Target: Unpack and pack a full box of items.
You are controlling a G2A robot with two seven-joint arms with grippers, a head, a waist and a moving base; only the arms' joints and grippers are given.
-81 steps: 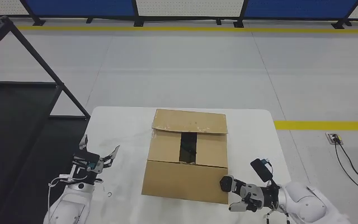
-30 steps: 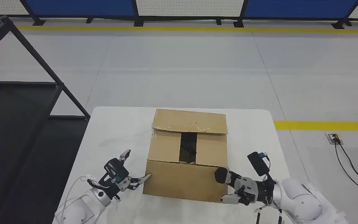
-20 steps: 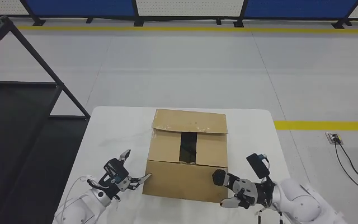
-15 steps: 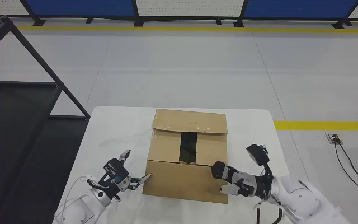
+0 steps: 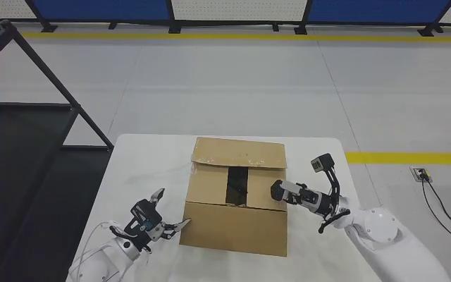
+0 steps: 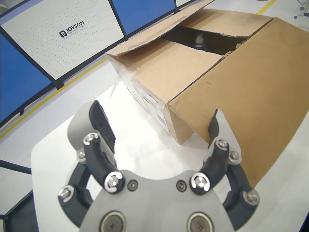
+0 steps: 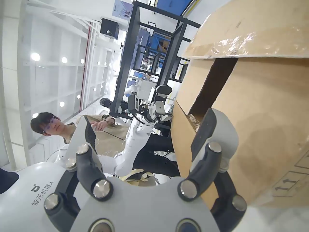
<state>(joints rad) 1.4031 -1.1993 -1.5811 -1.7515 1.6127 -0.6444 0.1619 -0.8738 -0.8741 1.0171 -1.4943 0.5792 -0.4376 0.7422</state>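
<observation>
A brown cardboard box stands in the middle of the white table. Its top flaps are parted by a dark gap, and a dark bottle cap shows inside. My left gripper is open just off the box's near left corner, which sits between its fingers without touching them. My right gripper is open at the top right edge of the box, with one finger over the flap beside the gap.
A black metal frame stands off the table's left side. Bare table lies to the left, right and in front of the box. The table's near edge is close under both arms.
My right gripper rose from the box's near right corner and moved back along its right side to the top edge. My left gripper came in to the near left corner, then stayed still.
</observation>
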